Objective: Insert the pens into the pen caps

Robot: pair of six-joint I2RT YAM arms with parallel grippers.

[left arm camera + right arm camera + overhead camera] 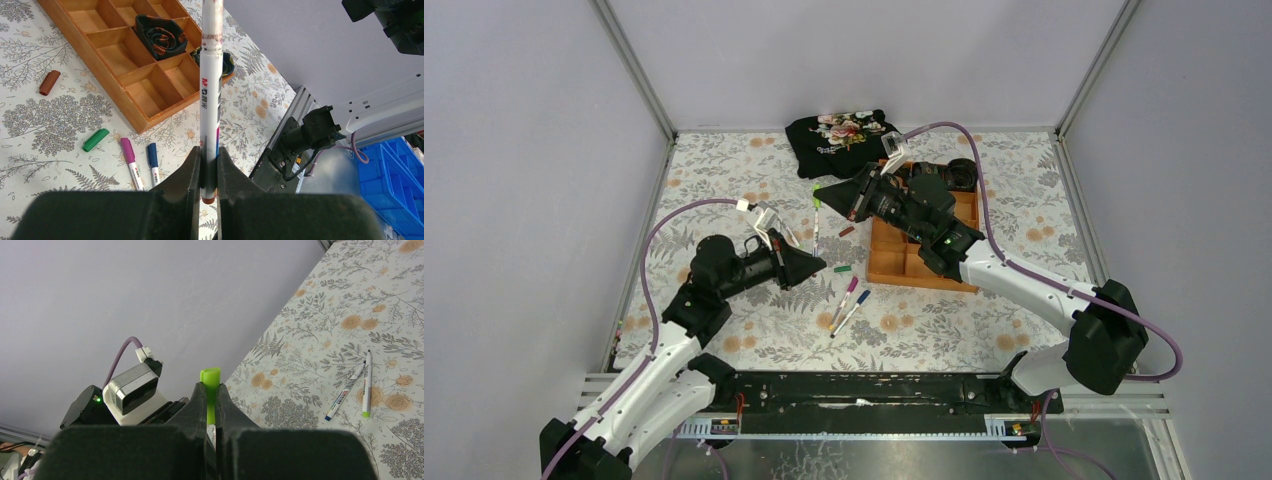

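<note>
Both claws loaded: a pen in your left, a cap in your right.

Your left gripper (209, 155) is clamped on a white marker pen (211, 85), which slants from between the fingers toward the far edge with its brownish end poking out below. Your right gripper (211, 390) pinches the light green cap (210, 376), its top clear of the fingertips. Around mid-desk, a dark green cap (95, 139) lies just beside a magenta-capped pen (129, 155) and a blue-capped pen (153, 161). A dark red cap (49, 82) sits near the orange tray (894, 258), which is right of centre toward the far edge.
</note>
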